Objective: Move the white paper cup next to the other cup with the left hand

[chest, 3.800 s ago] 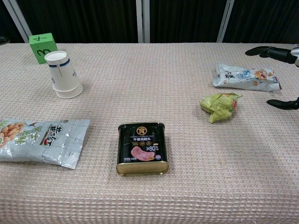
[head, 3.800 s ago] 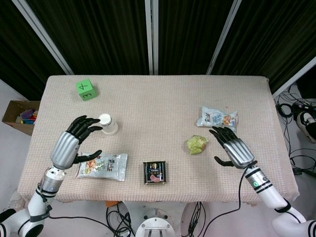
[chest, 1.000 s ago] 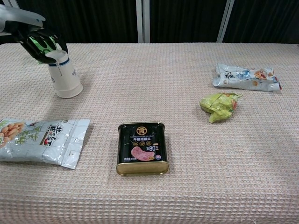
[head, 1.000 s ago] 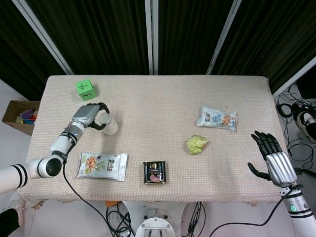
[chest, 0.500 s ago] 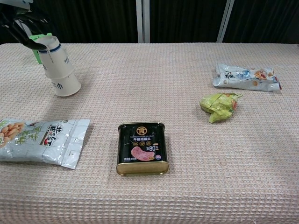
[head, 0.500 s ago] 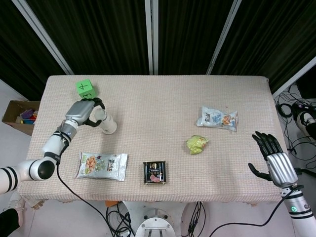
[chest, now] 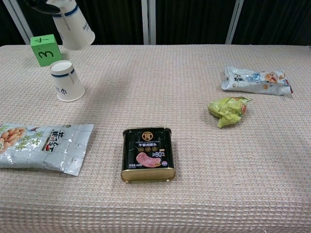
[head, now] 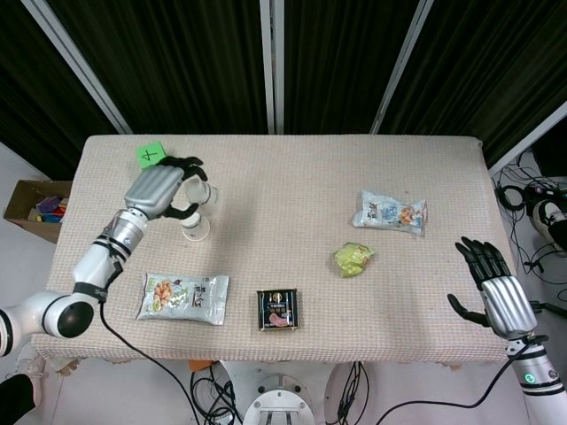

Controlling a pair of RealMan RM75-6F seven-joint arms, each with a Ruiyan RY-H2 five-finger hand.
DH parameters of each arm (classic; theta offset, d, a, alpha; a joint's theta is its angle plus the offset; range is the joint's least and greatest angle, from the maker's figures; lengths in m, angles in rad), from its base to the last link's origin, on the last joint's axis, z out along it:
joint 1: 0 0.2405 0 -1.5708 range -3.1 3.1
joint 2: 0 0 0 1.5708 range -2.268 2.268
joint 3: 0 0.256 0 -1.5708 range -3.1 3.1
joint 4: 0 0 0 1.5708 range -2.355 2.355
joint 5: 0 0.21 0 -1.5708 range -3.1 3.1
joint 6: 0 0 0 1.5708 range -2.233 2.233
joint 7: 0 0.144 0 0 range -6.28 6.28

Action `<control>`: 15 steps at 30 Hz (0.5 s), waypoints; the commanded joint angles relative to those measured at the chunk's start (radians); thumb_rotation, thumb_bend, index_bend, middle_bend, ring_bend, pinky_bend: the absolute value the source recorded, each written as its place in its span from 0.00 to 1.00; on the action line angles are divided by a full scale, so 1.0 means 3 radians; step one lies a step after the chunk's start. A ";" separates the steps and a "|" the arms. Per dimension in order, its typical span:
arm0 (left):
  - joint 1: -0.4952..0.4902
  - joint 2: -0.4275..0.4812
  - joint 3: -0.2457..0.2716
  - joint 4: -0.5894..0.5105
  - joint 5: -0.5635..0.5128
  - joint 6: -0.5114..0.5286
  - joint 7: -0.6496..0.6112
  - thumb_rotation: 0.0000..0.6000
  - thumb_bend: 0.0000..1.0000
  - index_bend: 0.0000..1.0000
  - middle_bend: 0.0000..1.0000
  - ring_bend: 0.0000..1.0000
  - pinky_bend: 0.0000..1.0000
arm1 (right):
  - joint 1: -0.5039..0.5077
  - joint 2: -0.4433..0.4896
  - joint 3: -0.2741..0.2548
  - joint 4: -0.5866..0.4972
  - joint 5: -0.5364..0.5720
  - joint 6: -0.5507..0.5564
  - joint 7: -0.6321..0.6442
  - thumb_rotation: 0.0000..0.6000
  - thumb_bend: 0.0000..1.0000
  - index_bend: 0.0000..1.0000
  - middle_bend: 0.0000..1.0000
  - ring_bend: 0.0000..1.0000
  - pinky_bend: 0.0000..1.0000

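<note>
My left hand [head: 158,189] grips a white paper cup [head: 202,192] and holds it in the air at the table's far left. In the chest view this cup [chest: 73,26] hangs upside down and tilted, well above the cloth. A second white cup [head: 195,231] with a blue band stands upside down on the table just below it, also seen in the chest view [chest: 66,81]. My right hand [head: 494,289] hovers open by the table's right front edge, holding nothing.
A green numbered cube [chest: 45,50] sits behind the standing cup. A nut bag [chest: 41,145] lies front left and a black tin [chest: 148,154] front centre. A crumpled green wrapper [chest: 227,109] and a snack packet [chest: 255,80] lie right.
The two cups were stacked as one. My left hand closed on the top cup and lifted it up and slightly right, leaving the lower cup standing. The right hand withdrew to the table's edge.
</note>
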 commanded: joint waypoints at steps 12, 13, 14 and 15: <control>-0.0570 -0.0829 0.0288 0.0549 -0.0771 -0.0221 0.0660 1.00 0.41 0.38 0.16 0.15 0.13 | -0.0009 -0.0012 0.0001 0.0037 0.0024 -0.0029 0.0050 1.00 0.26 0.01 0.05 0.00 0.00; -0.0587 -0.0853 0.0302 0.0580 -0.0823 -0.0226 0.0677 1.00 0.41 0.38 0.16 0.15 0.13 | -0.0009 -0.0014 0.0002 0.0043 0.0026 -0.0029 0.0057 1.00 0.26 0.01 0.05 0.00 0.00; -0.0601 -0.0871 0.0316 0.0608 -0.0872 -0.0234 0.0690 1.00 0.41 0.38 0.16 0.15 0.13 | -0.0009 -0.0016 0.0003 0.0049 0.0028 -0.0029 0.0066 1.00 0.26 0.01 0.05 0.00 0.00; -0.0615 -0.0887 0.0332 0.0636 -0.0933 -0.0247 0.0701 1.00 0.41 0.38 0.16 0.15 0.13 | -0.0009 -0.0018 0.0005 0.0058 0.0031 -0.0031 0.0078 1.00 0.26 0.01 0.05 0.00 0.00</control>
